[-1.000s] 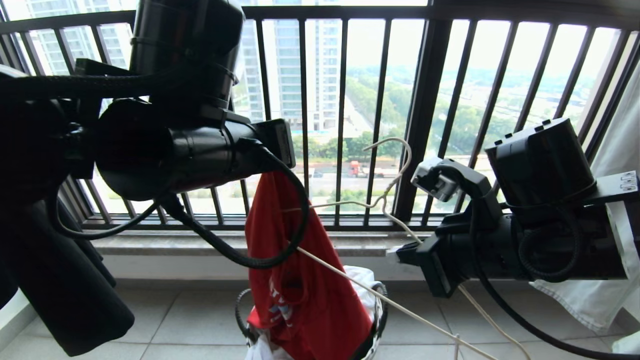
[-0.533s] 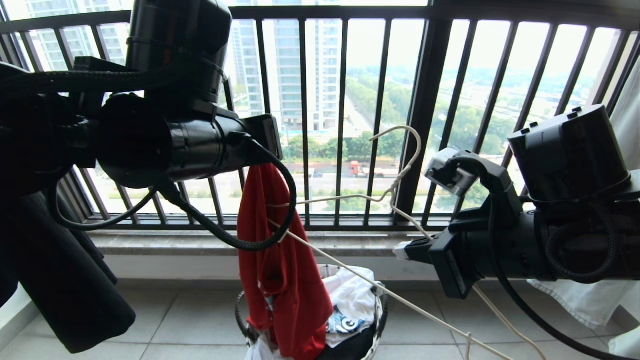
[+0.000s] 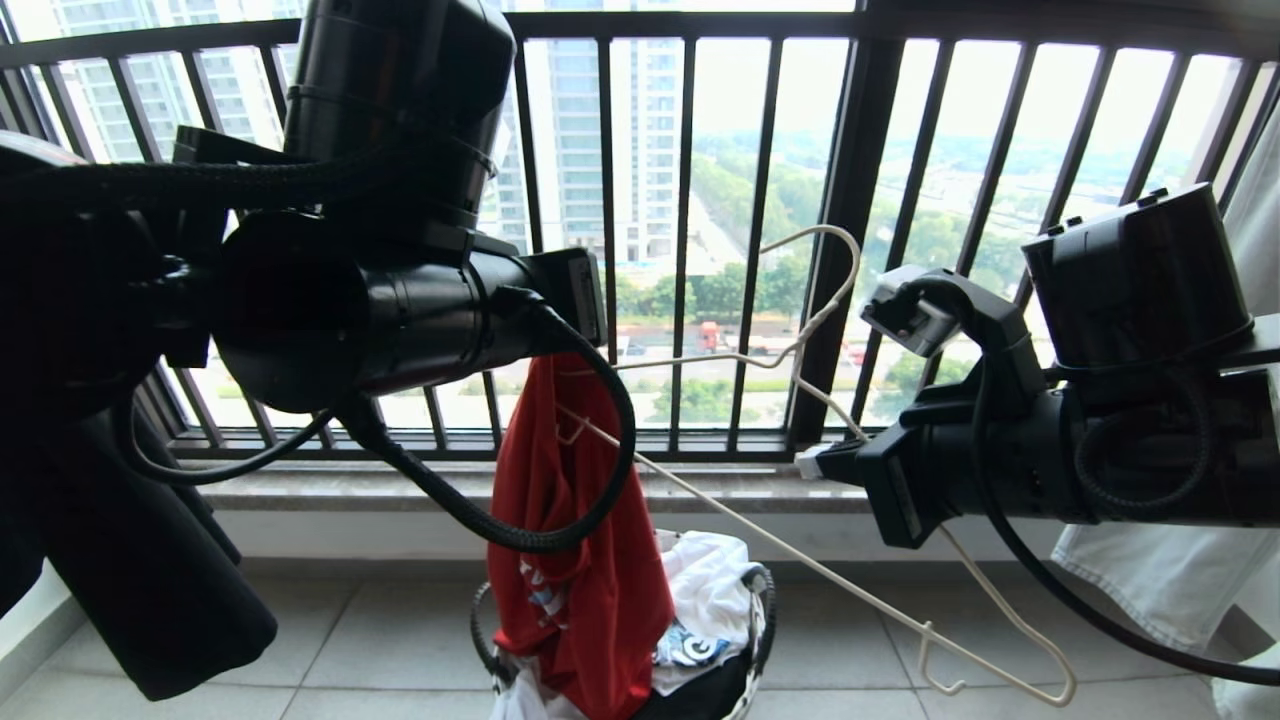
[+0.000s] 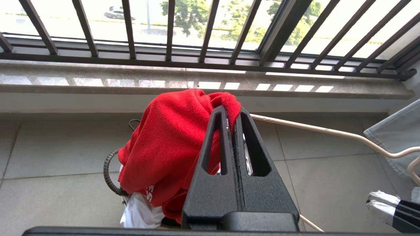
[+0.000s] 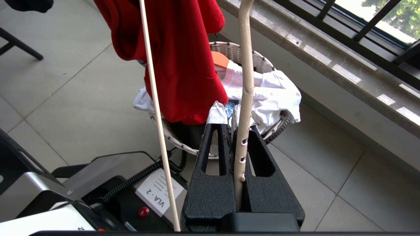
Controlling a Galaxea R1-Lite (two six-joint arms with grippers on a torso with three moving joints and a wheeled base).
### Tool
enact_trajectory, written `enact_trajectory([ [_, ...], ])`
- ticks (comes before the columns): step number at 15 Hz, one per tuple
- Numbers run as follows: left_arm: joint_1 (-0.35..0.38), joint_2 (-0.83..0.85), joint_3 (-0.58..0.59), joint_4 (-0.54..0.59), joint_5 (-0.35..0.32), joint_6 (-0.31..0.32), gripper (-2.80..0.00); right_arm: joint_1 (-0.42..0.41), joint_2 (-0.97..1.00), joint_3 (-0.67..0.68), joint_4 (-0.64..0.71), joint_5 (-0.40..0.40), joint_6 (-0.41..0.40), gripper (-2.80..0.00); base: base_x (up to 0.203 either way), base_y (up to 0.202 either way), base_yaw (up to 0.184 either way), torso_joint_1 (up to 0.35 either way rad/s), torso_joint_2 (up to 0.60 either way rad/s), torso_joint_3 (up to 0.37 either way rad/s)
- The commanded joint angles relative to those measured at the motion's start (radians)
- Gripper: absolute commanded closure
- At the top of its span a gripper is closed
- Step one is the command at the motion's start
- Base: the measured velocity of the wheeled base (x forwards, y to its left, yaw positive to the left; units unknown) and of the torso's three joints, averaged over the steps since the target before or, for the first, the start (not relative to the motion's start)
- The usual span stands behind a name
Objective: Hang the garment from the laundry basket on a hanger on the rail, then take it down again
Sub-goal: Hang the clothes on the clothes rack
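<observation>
The left claw (image 4: 231, 131) is clamped on a pinch of the garment (image 3: 575, 560), which hangs over the laundry basket (image 3: 760, 620). The right claw (image 5: 234, 131) is closed on the hanger (image 3: 800, 350). That thin pinch could slip as the hanger's arm pushes into the cloth.

grey tiled floor (image 3: 380, 640); laundry basket (image 3: 758, 640) standing on it, below stone ledge (image 3: 400, 488)

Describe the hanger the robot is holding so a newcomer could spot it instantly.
Before the black barred balcony railing, above the round white woven basket, the right gripper clamps a thin off-white wire hanger. Its slim hook and bare triangular frame distinguish it from the red T-shirt alongside.
</observation>
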Motion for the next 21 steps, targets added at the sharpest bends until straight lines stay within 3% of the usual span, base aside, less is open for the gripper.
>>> enact_trajectory([
  [1, -0.034, 0.007, 0.002, 0.004, 0.003, -0.018, 0.0, -0.007, 0.028, -0.002, -0.011, -0.002, 0.001, 0.0, 0.0, 0.0, 0.0, 0.0, 0.0, 0.0],
  [7, -0.116, 0.016, 0.005, 0.004, -0.001, -0.089, 0.0, -0.004, 0.074, -0.003, -0.064, -0.025, 0.013, 0.0, 0.0, 0.0, 0.0, 0.0, 0.0, 0.0],
  [13, -0.141, 0.019, -0.014, 0.004, -0.002, -0.146, 0.0, 0.024, 0.096, -0.002, -0.064, -0.024, 0.018, 0.0, 0.0, 0.0, 0.0, 0.0, 0.0, 0.0],
  [18, -0.035, 0.032, -0.037, -0.003, 0.086, -0.113, 0.0, 0.022, 0.064, 0.025, -0.052, -0.036, 0.01, 0.0, 0.0, 0.0, 0.0, 0.0, 0.0, 0.0],
  [21, 0.007, 0.03, -0.055, -0.005, 0.1, -0.105, 0.0, 0.021, 0.056, 0.026, -0.05, -0.039, 0.01, 0.0, 0.0, 0.0, 0.0, 0.0, 0.0, 0.0],
])
